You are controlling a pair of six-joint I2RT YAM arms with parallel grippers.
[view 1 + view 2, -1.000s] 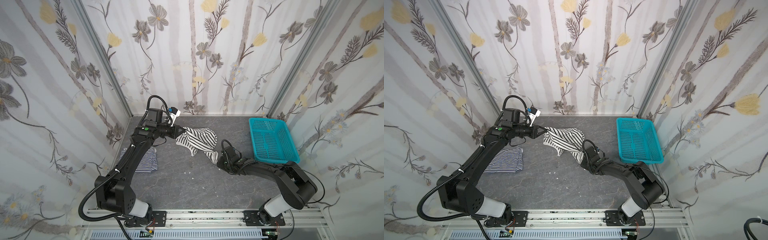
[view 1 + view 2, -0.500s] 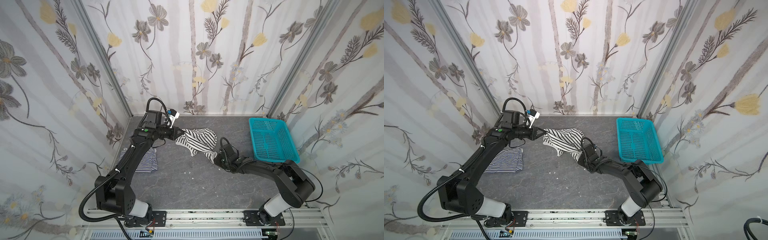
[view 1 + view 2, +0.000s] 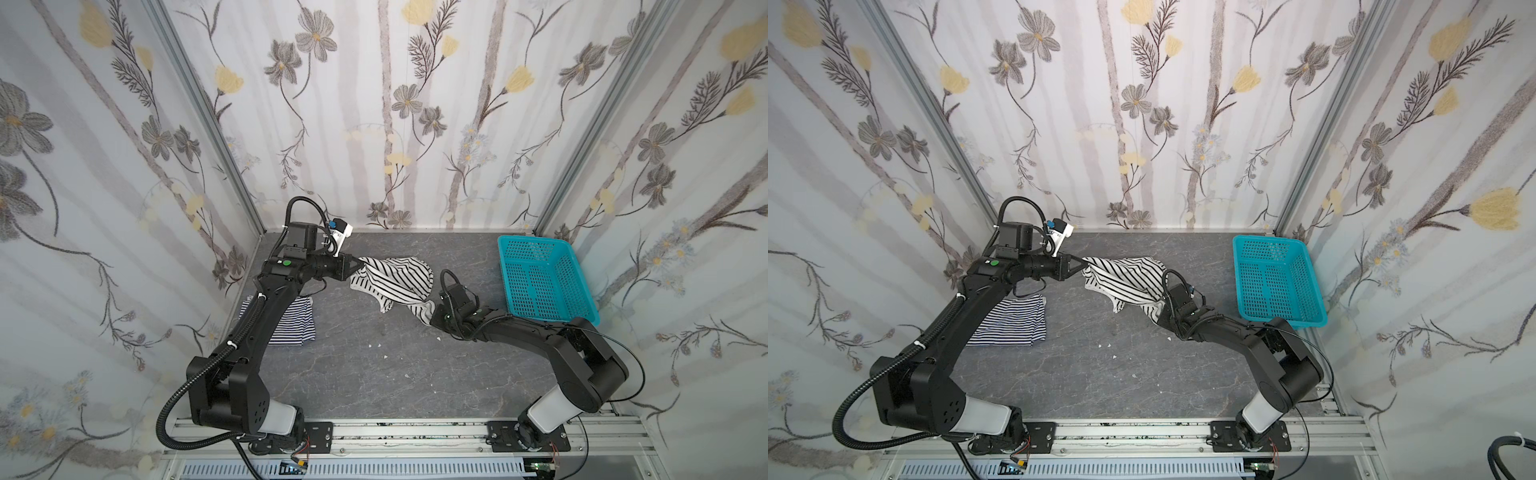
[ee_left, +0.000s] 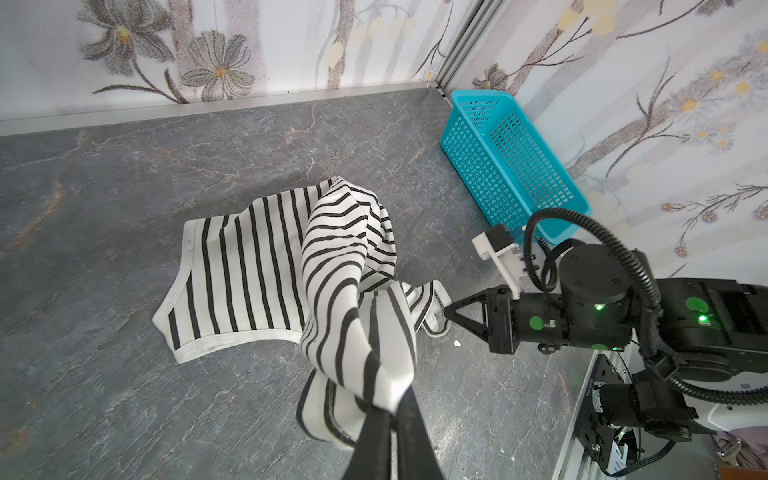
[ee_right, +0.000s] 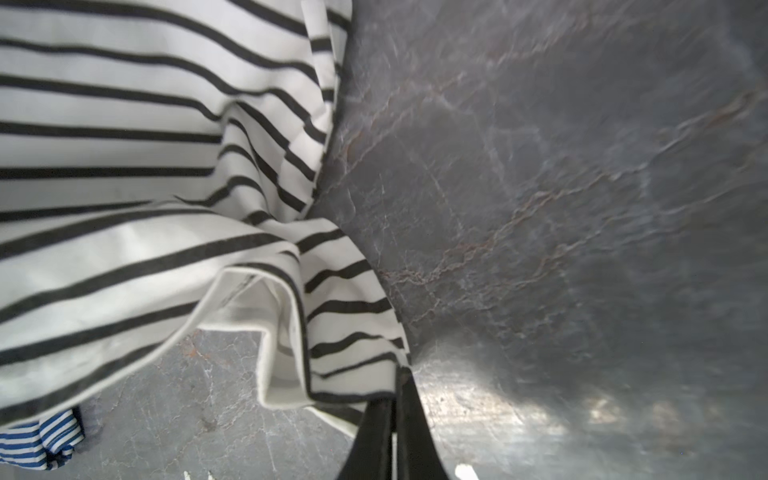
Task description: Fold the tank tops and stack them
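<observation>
Just closed, the right gripper (image 4: 446,309) pinches a corner of the white cloth tank top with wide black stripes (image 3: 395,278); the left gripper (image 3: 355,264) stays clamped on its other end. Between them it sags onto the grey marbled tabletop (image 3: 374,374). Under the left forearm lies the folded navy fine-striped tank top (image 3: 297,324).

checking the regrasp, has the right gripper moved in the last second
Yes, slightly: the right gripper crept away from the basket, into the wide-striped top.

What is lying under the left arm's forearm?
The fine-striped tank top, folded flat on the table. The left arm covers part of it, so its full outline cannot be seen.
</observation>
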